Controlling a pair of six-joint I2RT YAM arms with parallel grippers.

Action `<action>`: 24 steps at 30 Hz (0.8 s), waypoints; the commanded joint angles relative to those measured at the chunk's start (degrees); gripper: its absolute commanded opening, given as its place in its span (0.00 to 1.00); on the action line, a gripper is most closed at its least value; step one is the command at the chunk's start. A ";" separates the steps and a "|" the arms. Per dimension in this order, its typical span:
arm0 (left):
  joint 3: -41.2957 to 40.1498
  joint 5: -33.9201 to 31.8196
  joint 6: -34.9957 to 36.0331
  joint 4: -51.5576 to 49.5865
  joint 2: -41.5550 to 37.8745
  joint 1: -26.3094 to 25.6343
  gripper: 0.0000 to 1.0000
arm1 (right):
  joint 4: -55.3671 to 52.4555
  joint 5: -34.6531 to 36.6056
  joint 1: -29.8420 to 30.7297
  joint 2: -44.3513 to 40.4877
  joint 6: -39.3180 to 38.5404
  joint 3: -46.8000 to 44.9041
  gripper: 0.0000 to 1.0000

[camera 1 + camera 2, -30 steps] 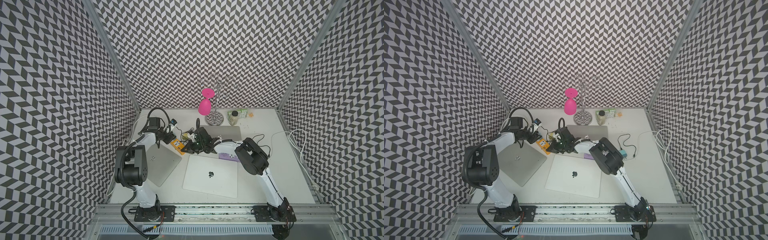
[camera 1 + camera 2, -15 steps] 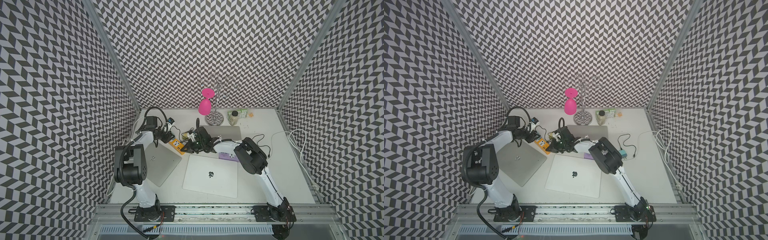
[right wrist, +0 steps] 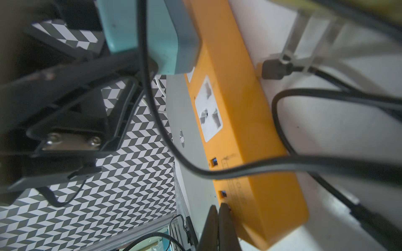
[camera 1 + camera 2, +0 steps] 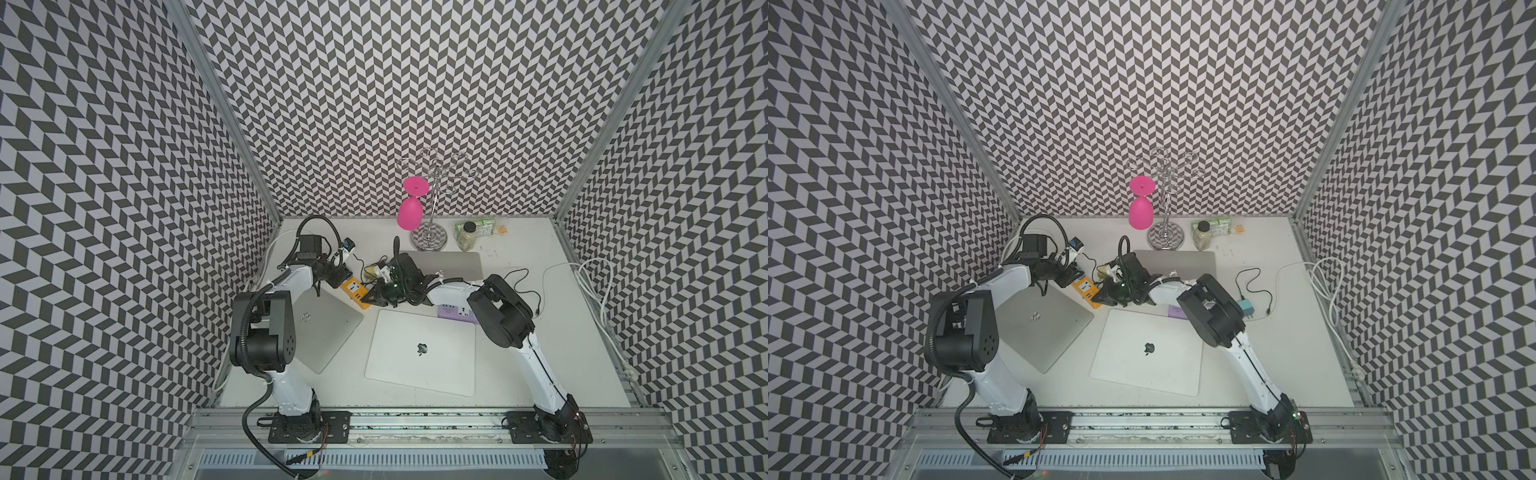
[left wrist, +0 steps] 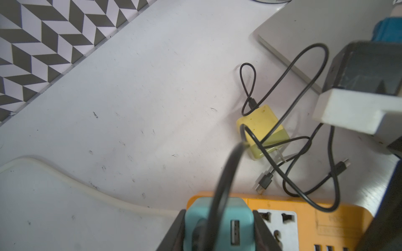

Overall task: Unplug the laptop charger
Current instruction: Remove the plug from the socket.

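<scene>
The laptop charger point(image 5: 218, 223) is a teal block with a black cable point(image 5: 230, 167) coming off it. It sits at the end socket of an orange power strip point(image 5: 339, 219). My left gripper point(image 5: 218, 230) is shut on the charger, one finger on each side. The right wrist view shows the charger point(image 3: 152, 32) against the strip point(image 3: 245, 121); its prongs are hidden. My right gripper point(image 3: 218, 209) is shut and empty, its tips pressing on the strip's other end. In both top views the grippers point(image 4: 338, 274) point(image 4: 370, 297) are at opposite ends of the strip point(image 4: 1086, 291).
A yellow charger point(image 5: 263, 134) with tangled black cables lies just beyond the strip. Three closed laptops point(image 4: 419, 351) point(image 4: 324, 328) point(image 4: 449, 264) surround it. A purple strip point(image 4: 457, 311), a glass rack point(image 4: 432, 208) with a pink glass point(image 4: 409, 210), a jar point(image 4: 467, 235) and a white cable point(image 4: 590, 282) are also on the table.
The left wrist has shifted only slightly over the orange strip. Both grippers hold the same states and the right arm has stayed put.
</scene>
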 commanded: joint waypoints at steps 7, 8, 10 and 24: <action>5.68 2.98 1.37 -5.81 -0.23 0.32 0.00 | -7.47 3.68 -0.03 4.20 -0.10 -2.24 0.00; 4.69 -0.40 1.86 -4.58 -0.92 -0.47 0.00 | -7.43 3.71 -0.07 4.11 -0.01 -2.17 0.00; 3.91 -0.64 1.73 -3.81 -1.63 -0.51 0.00 | -7.14 3.47 -0.04 4.02 0.19 -1.99 0.00; 19.11 4.51 -5.26 -18.40 5.32 0.53 0.00 | -5.06 -1.40 -0.02 -1.49 2.10 5.19 0.00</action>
